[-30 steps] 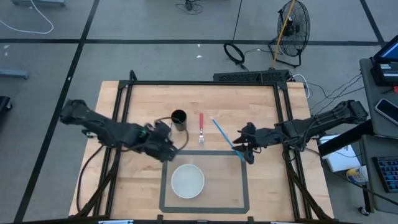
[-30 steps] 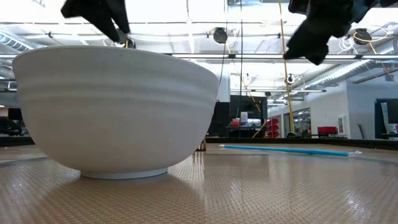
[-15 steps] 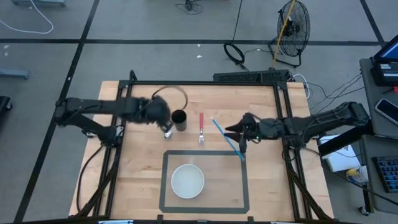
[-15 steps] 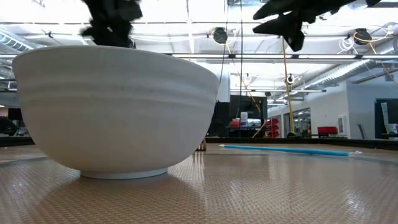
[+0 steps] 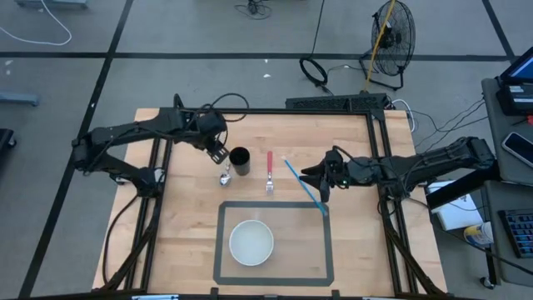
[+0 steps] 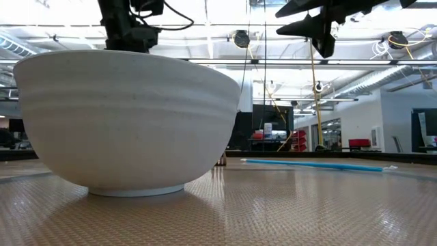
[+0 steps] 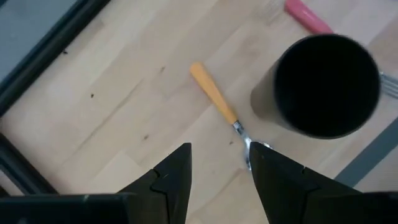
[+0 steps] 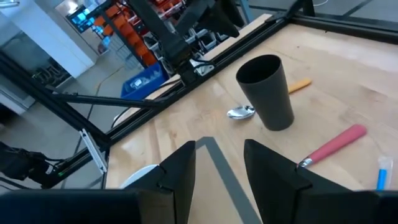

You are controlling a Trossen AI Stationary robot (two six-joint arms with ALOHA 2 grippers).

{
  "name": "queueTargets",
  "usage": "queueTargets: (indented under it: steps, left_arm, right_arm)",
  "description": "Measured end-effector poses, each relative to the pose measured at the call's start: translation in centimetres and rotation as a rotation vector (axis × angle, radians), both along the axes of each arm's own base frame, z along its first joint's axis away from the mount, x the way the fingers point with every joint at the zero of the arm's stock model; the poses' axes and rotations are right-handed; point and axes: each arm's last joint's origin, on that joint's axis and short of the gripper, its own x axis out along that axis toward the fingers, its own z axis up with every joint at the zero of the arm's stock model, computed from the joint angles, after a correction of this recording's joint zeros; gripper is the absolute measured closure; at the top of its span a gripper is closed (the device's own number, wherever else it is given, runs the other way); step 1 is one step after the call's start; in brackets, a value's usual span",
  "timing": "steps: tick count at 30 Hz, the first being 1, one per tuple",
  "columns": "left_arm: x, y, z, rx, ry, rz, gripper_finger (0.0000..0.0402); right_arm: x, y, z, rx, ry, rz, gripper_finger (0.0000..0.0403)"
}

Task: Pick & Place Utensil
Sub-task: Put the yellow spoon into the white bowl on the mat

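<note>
An orange-handled spoon [image 7: 214,96] lies flat on the table beside a black cup [image 5: 240,161]; its metal bowl [image 5: 225,177] shows in the high view. A red-handled fork [image 5: 270,171] and a long blue utensil [image 5: 301,185] lie to the cup's right. A white bowl [image 5: 251,242] stands in a taped square near the front. My left gripper [image 5: 218,152] hovers open above the spoon, just left of the cup. My right gripper [image 5: 321,183] hangs open above the blue utensil's middle.
A dark frame [image 5: 271,111] borders the table's far and side edges. The grey tape outline [image 5: 326,242] surrounds the bowl. In the low view the bowl [image 6: 130,116] fills the left, with the blue utensil [image 6: 314,165] lying behind it. Bare wood lies along the table's left and right.
My left gripper has swung from beside the taped square's far-left corner toward the far edge and now hangs beside the cup. My right gripper has shifted a little toward the far-left and tipped closer to level. The spoon's metal bowl, which the left gripper covered, now shows.
</note>
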Motion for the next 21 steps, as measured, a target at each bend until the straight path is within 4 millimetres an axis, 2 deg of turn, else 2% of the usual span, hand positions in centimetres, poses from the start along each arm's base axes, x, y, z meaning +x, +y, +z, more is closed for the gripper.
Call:
queueTargets:
  steps: [6,12,21]
  left_arm:
    - [-1.3,1.4,-2.6,-0.094,0.026,0.040,0.0234]
    - [-2.1,3.5,-6.2,-0.206,-0.115,0.109,0.0234]
    - [-2.9,5.7,-8.9,-0.199,-0.267,0.272,0.0234]
  right_arm:
    - [0.0,0.0,0.0,0.000,0.001,-0.001,0.0271]
    - [0.0,-0.1,0.0,-0.007,0.003,-0.005,0.0271]
    - [0.0,-0.2,0.0,-0.011,0.003,-0.009,0.0271]
